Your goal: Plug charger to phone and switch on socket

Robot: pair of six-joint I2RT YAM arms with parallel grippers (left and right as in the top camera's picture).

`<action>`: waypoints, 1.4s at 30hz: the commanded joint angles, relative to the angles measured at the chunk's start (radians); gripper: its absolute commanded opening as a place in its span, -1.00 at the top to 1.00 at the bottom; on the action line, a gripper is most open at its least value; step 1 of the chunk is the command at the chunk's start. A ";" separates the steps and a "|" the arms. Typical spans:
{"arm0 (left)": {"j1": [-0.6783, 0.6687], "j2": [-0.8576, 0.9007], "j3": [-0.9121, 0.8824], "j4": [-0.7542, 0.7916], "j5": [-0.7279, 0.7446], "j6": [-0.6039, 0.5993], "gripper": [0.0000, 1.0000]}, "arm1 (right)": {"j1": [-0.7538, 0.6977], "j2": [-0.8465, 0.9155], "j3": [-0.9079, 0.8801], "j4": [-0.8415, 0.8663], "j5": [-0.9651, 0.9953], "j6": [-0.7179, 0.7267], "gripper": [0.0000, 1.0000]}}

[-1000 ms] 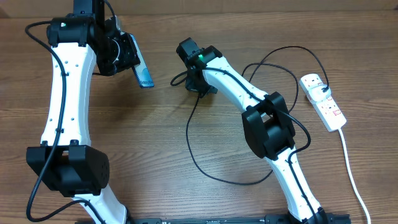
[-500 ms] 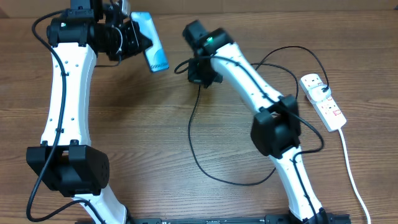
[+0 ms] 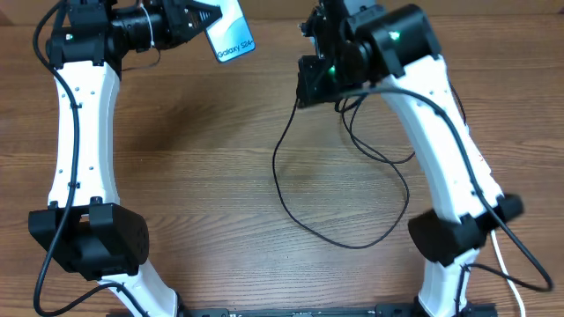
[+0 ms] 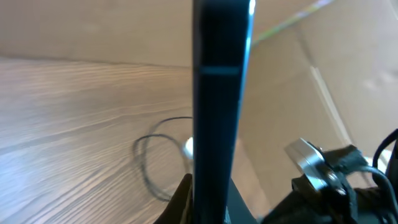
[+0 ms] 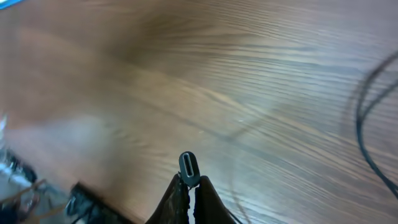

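My left gripper is shut on the phone and holds it in the air at the back of the table, its blue "Galaxy S24" screen facing up. The left wrist view shows the phone edge-on, rising between my fingers. My right gripper is shut on the charger's small plug tip, raised a short way to the right of the phone. The black cable hangs down from it and loops over the table. My right arm hides the socket.
The right arm's white link crosses the right side of the table. A thick white cord runs to the front right edge. A cardboard wall stands behind the table.
Both arms have risen. The left one carried the phone up and back, turning its screen upward. The right one lifted the plug tip up and to the right, and now covers the socket.
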 commanded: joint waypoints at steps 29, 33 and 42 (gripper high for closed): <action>0.010 -0.008 0.014 -0.200 -0.352 0.000 0.92 | 0.224 -0.097 -0.369 0.096 -0.069 -0.069 0.92; 0.018 -0.008 0.014 -0.282 -0.459 0.056 0.92 | 0.224 -0.097 -0.600 0.195 -0.074 -0.062 0.92; 0.018 -0.008 0.014 -0.323 -0.548 0.078 0.92 | 0.221 -0.097 -0.935 0.489 -0.076 0.106 0.83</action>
